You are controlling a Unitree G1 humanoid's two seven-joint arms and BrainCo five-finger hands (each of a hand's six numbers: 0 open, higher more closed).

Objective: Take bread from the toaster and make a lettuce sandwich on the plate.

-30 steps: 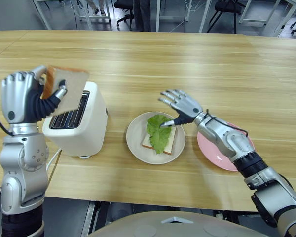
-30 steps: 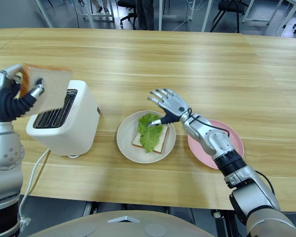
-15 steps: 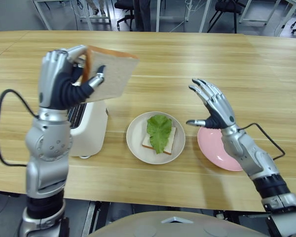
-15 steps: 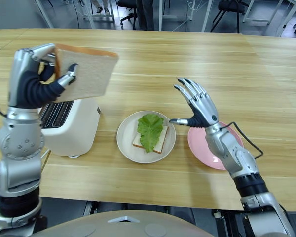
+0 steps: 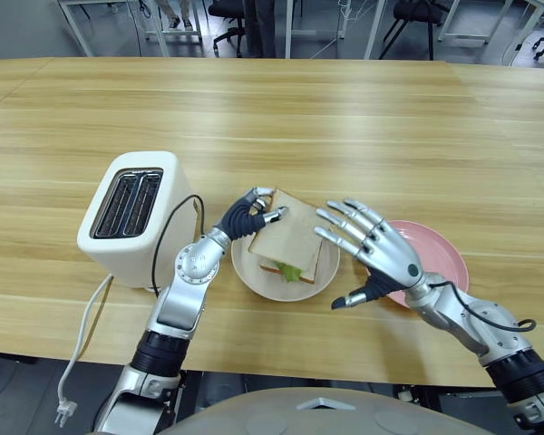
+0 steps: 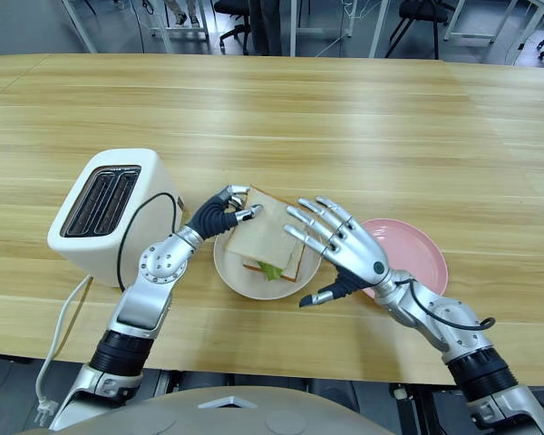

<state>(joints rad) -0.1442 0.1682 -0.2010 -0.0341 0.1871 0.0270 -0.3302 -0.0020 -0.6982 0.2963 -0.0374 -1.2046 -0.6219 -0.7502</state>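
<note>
Far left on the table [image 5: 344, 118]: cream toaster [image 5: 136, 213], slots up, cord [image 5: 86, 313] trailing off the front edge. Next, left hand [image 5: 247, 214], fingers clamped on the far-left corner of the top slice of bread [image 5: 295, 237]. Slice laid over the stack on the beige plate [image 5: 254, 279], seemingly tilted, higher at the pinched corner. Beneath it, a sliver of lettuce [image 5: 291, 270] and the edge of the lower slice [image 5: 274, 266] peeking out at the front. Just right of the plate, right hand [image 5: 381, 258], fingers spread apart and holding nothing, hovering over the near rim of the pink plate [image 5: 444, 263].

Risks, as a judgement: letting go while tilted could let the slice slide off-square or drag the lettuce out. Pulling the fingers away sideways might tug the slice along. Could also nudge the plate toward the right hand.
</note>
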